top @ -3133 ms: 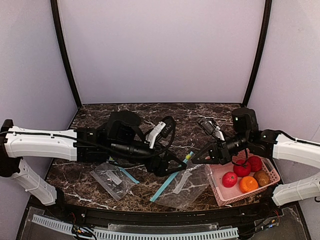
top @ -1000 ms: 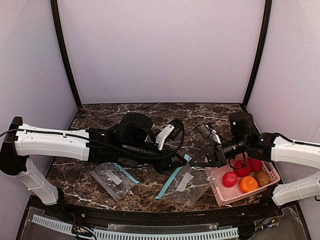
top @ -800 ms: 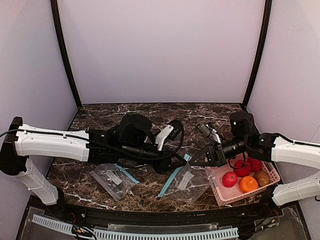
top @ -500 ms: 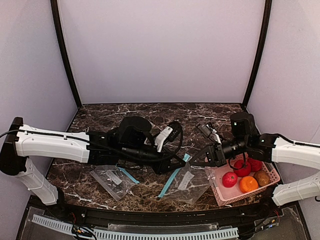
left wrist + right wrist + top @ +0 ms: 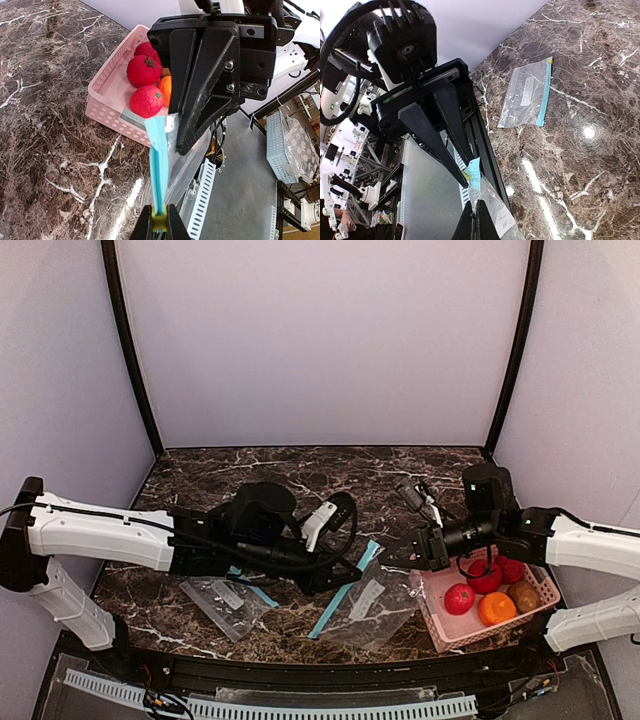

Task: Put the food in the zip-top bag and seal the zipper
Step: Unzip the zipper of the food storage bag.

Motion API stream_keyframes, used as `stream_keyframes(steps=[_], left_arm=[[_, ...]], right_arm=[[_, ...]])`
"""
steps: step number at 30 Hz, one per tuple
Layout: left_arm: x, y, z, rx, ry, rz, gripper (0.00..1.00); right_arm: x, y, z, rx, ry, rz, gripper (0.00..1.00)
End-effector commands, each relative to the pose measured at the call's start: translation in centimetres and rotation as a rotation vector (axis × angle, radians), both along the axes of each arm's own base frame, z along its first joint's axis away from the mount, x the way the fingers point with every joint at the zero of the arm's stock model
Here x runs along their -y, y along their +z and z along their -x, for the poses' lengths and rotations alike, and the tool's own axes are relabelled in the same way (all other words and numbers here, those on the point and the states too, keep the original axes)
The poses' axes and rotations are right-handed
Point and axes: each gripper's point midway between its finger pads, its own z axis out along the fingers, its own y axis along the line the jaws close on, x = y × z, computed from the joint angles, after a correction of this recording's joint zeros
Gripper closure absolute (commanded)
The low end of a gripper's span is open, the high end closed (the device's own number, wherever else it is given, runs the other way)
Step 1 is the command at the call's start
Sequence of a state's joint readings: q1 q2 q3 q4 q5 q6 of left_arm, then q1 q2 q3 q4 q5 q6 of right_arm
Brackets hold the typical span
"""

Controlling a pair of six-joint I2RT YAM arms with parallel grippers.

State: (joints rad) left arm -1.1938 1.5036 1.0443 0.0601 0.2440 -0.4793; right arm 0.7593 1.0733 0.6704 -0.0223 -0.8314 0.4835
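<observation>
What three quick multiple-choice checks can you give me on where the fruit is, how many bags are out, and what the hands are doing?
1. Where is the fruit?
A) in the pink basket
B) gripped in the air
C) loose on the marble

2. How many clear bags are out?
A) one
B) two
C) four

3. What are the left hand and right hand doing?
A) both open over the basket
B) both shut on the same bag
C) one holds a fruit

Answers:
1 A: every piece sits inside the basket.
2 B: the held bag is between the arms, and a spare bag lies flat beside the left arm.
3 B: the left hand pinches the held bag's blue zipper end, and the right hand pinches its edge.
</observation>
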Motion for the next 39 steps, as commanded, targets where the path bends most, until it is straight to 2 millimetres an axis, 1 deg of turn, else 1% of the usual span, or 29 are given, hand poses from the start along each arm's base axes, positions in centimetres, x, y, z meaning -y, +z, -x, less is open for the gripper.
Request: stream_keyframes(steps=[1, 3, 6, 11, 21, 32, 37, 39], left_arm=[[-2.1, -3.0, 1.1, -0.056, -0.002, -0.109, 0.99], [-2.2, -3.2, 1.1, -0.059, 0.0, -0.112, 0.99], [-2.4, -3.6, 1.0, -0.06, 0.009, -0.12, 0.99], [-2.7, -4.4, 1.1, -0.071, 0.016, -0.134, 0.99], [-3.3, -5.7, 1.3, -0.091, 0.02, -0.164, 0.99], [-5.0, -7.1, 1.6, -0.106, 0.046, -0.198, 0.99], [-5.9, -7.7, 1.7, -0.11, 0.062, -0.216, 0.99], [-6.1, -7.7, 1.7, -0.107, 0.068, -0.215, 0.99]], right_arm=[[-0.1, 2.4, -1.9, 0.109, -0.083, -0.034, 1.0], [0.2, 2.0, -2.8, 0.121, -0.134, 0.012, 1.0], [0.7, 2.1, -3.9, 0.171, -0.205, 0.057, 1.0], [1.7, 2.8, -5.0, 0.238, -0.282, 0.084, 1.0], [3.0, 2.4, -7.3, 0.275, -0.418, 0.177, 1.0], [3.6, 1.2, -9.8, 0.267, -0.527, 0.266, 1.0], [3.4, 0.8, -10.2, 0.253, -0.536, 0.28, 1.0], [3.2, 0.8, -10.3, 0.249, -0.533, 0.278, 1.0]])
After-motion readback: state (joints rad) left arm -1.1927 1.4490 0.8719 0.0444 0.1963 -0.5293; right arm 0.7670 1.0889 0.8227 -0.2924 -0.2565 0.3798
